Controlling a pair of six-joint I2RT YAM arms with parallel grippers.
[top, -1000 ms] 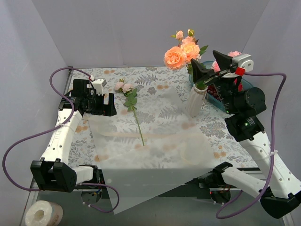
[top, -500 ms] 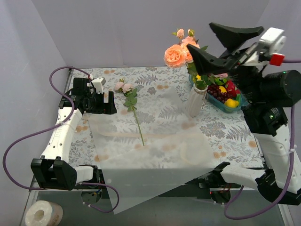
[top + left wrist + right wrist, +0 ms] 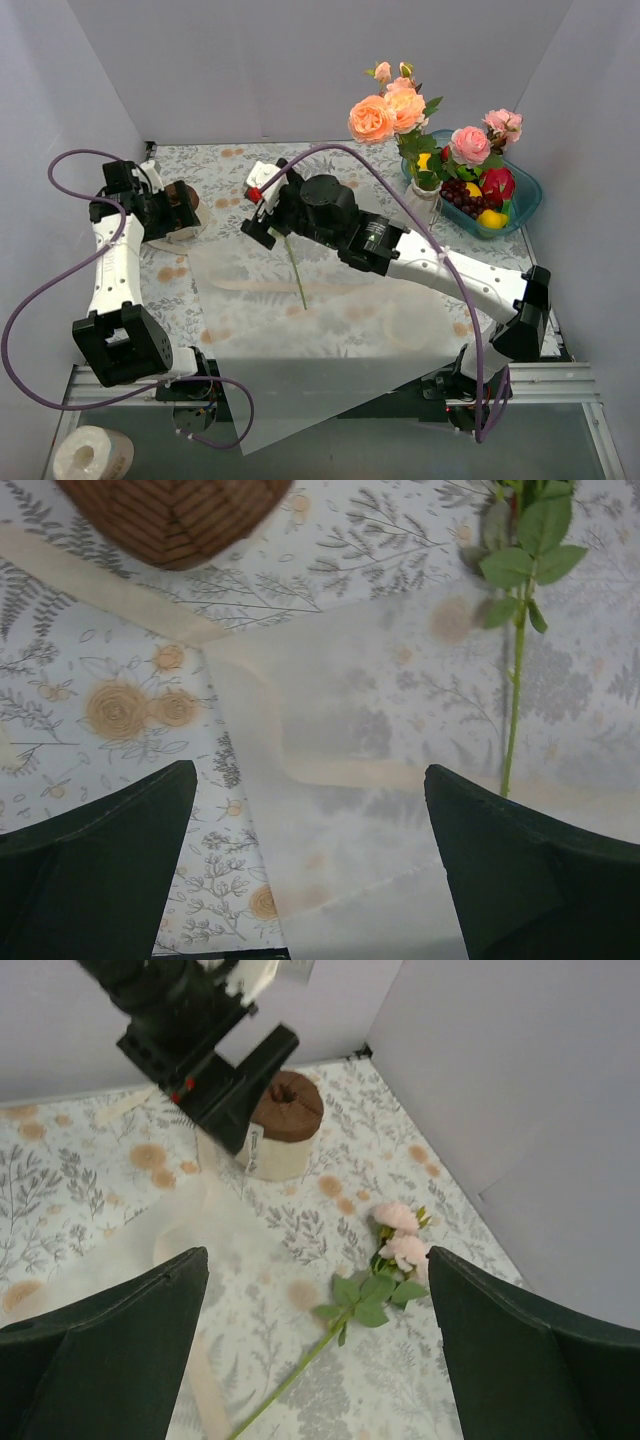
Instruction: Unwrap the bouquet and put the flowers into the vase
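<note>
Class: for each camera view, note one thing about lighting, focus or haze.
Top external: soft even light, faint shadows, no glare. Left wrist: the translucent paper hazes the tablecloth print beneath; left gripper fingers are featureless dark. Right wrist: the rose looks slightly blurred.

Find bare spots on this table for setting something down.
Free: the near half of the wrapping paper, in front of the loose stem; the back cloth strip between ribbon spool and vase. Crowded: the vase and fruit bowl corner.

Bright, even, diffuse light from above; shadows faint and soft. Top view sharp; left gripper [image 3: 310,768], close to lens, dark and featureless.
</note>
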